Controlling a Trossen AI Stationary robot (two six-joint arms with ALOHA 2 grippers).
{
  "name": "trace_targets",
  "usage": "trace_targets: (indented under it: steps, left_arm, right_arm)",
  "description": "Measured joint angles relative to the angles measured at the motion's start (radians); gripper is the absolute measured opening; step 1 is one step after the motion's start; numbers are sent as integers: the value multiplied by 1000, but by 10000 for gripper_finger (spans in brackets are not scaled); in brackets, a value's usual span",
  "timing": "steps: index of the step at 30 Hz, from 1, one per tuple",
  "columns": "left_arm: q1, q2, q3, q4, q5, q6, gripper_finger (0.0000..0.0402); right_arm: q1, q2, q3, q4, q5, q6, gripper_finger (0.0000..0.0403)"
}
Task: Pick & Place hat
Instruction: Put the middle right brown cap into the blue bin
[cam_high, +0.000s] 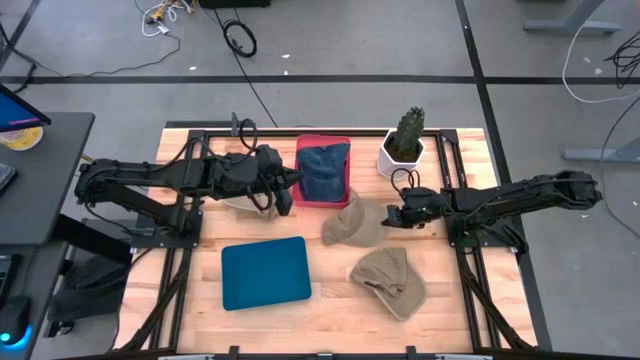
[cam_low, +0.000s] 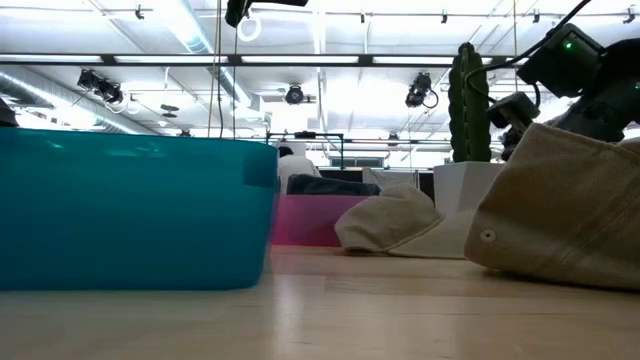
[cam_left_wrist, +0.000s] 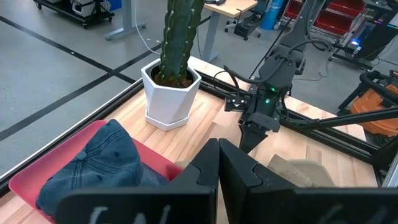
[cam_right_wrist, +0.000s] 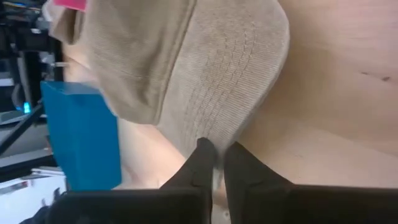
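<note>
A tan hat lies on the table's middle, its brim toward the right. My right gripper is at that brim and shut on it. A second tan hat lies nearer the front edge. A blue hat sits in a red bin at the back. My left gripper hovers shut beside the red bin's left side, holding nothing. A teal bin stands at the front left. My right gripper pinches the edge of the tan hat's brim between its two fingers. The fingers come from the table's right side, slanting down. The hat lies on the table, crown away from the gripper.
A cactus in a white pot stands at the back right, just behind my right arm. The second tan hat lies close in front of the low camera. Bare wood shows at the front right.
</note>
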Motion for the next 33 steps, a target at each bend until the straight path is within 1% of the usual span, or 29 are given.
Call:
trace_targets:
  steps: [7,13,18,21,24,29,33]
  left_arm:
    - [0,0,0,0,0,0,12]
    - [0,0,0,0,-8,0,12]
    - [6,0,0,0,-24,-1,12]
    - [15,0,0,0,-26,-2,12]
    - [24,0,0,0,-27,-5,12]
    - [37,0,0,8,-26,-8,12]
    - [47,0,0,51,-26,-11,12]
  right_arm:
    - [4,-109,-1,-10,-11,25,3]
    - [43,-233,34,-55,-12,41,1]
    - [84,-315,108,-164,-16,29,0]
    - [107,-347,169,-227,-18,-4,0]
    - [126,-366,230,-254,-18,-41,0]
    - [144,-370,328,-248,-18,-134,0]
    - [150,-370,393,-226,-18,-249,0]
